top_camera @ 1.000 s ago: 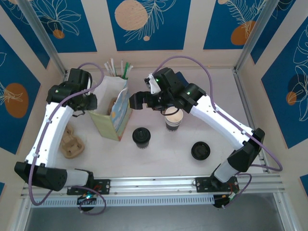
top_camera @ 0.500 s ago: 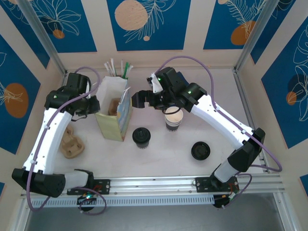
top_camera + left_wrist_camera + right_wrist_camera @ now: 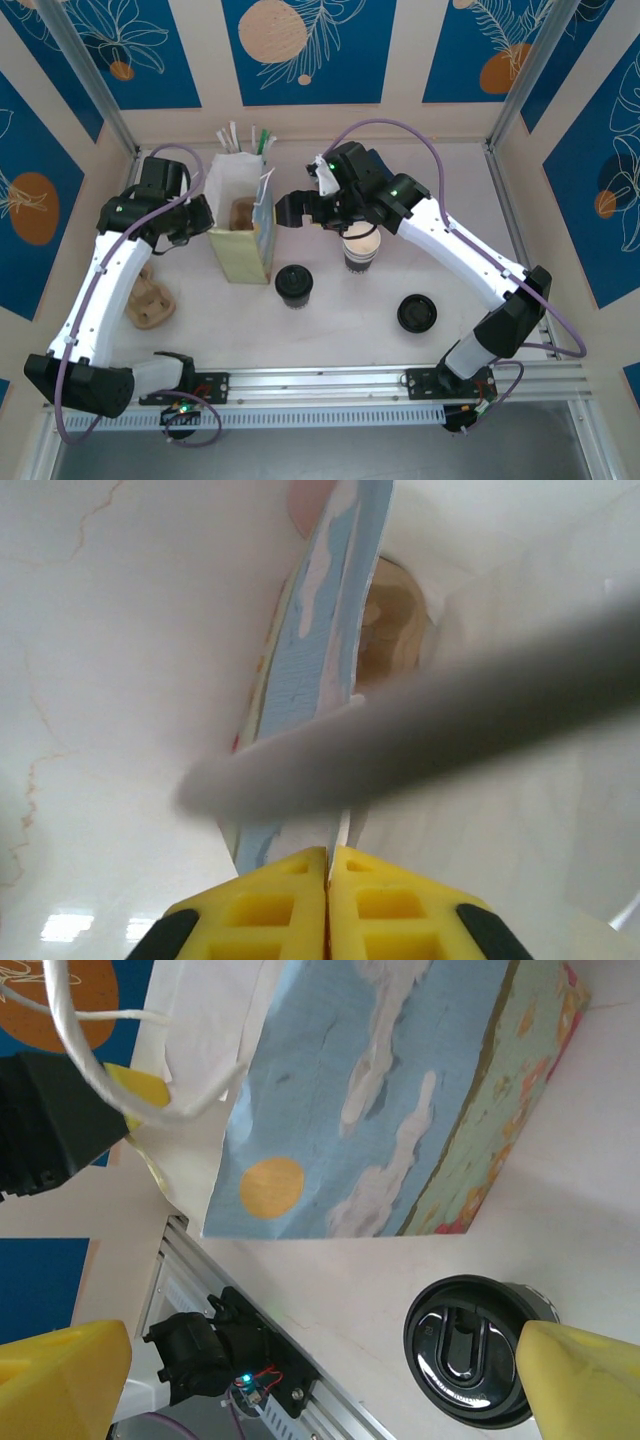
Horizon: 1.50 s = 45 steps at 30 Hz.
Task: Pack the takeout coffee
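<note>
Top external view: your left gripper (image 3: 203, 214) is clamped on the 9 o'clock wall of the paper bag (image 3: 243, 252), jaws closed on the paper. Your right gripper (image 3: 288, 208) hangs wide open at the bag's 3 o'clock side, holding nothing. The takeout coffee (image 3: 294, 284) stands on the table (image 3: 340, 335) near the bag, at its 5 o'clock, with the striped cup (image 3: 360, 247) at the coffee's 2 o'clock

I see the bag (image 3: 380, 1110) as matt printed paper; the lid of the takeout coffee (image 3: 478, 1348) is glossy black plastic, the tabletop (image 3: 350, 315) smooth, shiny, marble-like, the cup carrier (image 3: 150, 300) rough brown pulp.
</note>
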Tool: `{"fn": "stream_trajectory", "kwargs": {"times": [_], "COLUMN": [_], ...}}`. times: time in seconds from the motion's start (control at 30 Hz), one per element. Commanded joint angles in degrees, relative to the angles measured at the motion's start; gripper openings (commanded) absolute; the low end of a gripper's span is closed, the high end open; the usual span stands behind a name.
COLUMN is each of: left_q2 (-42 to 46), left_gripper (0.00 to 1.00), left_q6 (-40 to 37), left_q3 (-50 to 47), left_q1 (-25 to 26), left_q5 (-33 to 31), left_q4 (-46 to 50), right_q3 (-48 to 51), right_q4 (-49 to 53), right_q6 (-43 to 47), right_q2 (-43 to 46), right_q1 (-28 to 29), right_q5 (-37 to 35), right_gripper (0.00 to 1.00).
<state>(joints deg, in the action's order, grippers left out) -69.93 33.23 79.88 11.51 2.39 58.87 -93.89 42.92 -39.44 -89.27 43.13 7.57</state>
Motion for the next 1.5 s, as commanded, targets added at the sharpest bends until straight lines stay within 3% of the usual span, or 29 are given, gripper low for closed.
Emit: {"fn": "stream_trajectory", "kwargs": {"times": [0.0,0.23,0.67,0.97,1.23,1.47], "left_q2": [-0.4,-1.0,2.7,4.1,4.5,5.0], "left_gripper": [0.08,0.07,0.02,0.09,0.57,0.76], "left_q6": [1.6,-3.8,-6.6,-6.9,-6.8,-5.6], "left_q3": [0.6,4.5,4.9,3.5,7.9,14.2], "left_q1": [-0.2,-0.3,-0.3,-0.2,-0.3,-0.2], "left_q5": [1.7,-1.7,-2.8,-2.9,-3.9,-4.5], "left_q4": [-2.2,5.6,15.2,16.0,18.7,21.4], "right_q3": [1.0,2.3,1.3,1.2,1.4,1.5], "right_q4": [-0.2,0.5,0.8,0.8,0.7,1.1], "right_q6": [0.9,1.1,1.1,0.9,0.8,0.8], "right_q2": [2.3,3.2,2.1,2.0,2.3,2.5], "right_q1": [-0.4,-0.4,-0.2,0.4,0.7,0.9], "right_q5": [1.0,0.3,0.8,0.3,-0.1,-0.6], "right_gripper": [0.99,0.99,0.99,0.99,0.99,0.99]}}
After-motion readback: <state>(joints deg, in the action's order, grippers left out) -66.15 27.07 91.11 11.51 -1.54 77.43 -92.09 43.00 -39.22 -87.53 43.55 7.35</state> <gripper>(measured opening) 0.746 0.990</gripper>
